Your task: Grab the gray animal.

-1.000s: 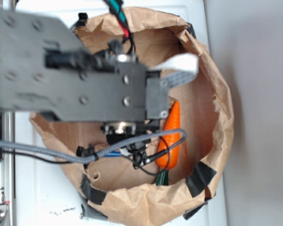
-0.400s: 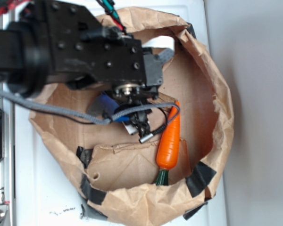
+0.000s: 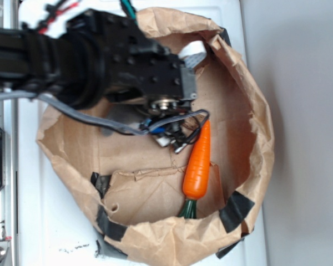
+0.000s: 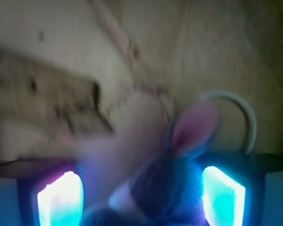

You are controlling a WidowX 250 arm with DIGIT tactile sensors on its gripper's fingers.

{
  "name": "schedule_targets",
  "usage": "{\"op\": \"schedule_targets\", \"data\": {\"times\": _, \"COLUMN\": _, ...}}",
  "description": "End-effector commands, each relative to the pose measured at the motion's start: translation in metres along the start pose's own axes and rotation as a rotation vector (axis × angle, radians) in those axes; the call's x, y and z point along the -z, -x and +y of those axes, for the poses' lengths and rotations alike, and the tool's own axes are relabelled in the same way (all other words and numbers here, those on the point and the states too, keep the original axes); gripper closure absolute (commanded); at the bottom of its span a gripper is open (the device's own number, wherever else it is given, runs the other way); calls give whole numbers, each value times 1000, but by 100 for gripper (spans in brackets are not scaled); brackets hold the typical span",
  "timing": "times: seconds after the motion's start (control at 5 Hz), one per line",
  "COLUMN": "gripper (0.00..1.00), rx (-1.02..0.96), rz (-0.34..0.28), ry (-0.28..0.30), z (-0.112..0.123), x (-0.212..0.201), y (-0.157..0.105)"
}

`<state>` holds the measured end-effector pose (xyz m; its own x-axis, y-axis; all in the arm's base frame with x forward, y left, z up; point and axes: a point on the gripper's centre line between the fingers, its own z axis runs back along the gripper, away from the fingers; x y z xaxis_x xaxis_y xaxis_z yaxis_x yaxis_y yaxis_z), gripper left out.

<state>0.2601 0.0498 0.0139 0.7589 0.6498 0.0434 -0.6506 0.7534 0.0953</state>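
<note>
The gray animal [image 4: 170, 183] is a fuzzy gray plush rabbit with a pink-lined ear [image 4: 193, 127] and a white string loop [image 4: 245, 117]. In the wrist view it lies blurred between my two glowing fingertips [image 4: 59, 200], nearer the right one. My gripper [image 4: 141, 197] is open around it, with a gap on the left side. In the exterior view my gripper [image 3: 166, 132] is low inside the paper bag, and the arm hides the rabbit.
The brown paper bag [image 3: 261, 127] has a tall crumpled rim patched with black tape [image 3: 236, 209]. An orange carrot [image 3: 198, 163] lies just right of my gripper. A flat brown speckled piece [image 4: 52, 101] lies on the bag floor beyond the rabbit.
The arm has swung toward the top of the picture and reached down into the bag. The gripper now sits over the rabbit, next to the carrot's tip.
</note>
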Motion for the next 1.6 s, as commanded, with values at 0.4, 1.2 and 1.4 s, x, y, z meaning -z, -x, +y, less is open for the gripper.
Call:
{"op": "schedule_targets", "data": {"times": 0.4, "gripper": 100, "rx": 103, "rz": -50, "ry": 99, "z": -5, "x": -13, "y": 8}}
{"op": "schedule_targets", "data": {"times": 1.2, "gripper": 0, "rx": 190, "rz": -19, "ry": 227, "z": 24, "x": -59, "y": 25}}
{"op": "schedule_targets", "data": {"times": 1.4, "gripper": 0, "rx": 214, "rz": -15, "ry": 239, "z": 29, "x": -60, "y": 27}}
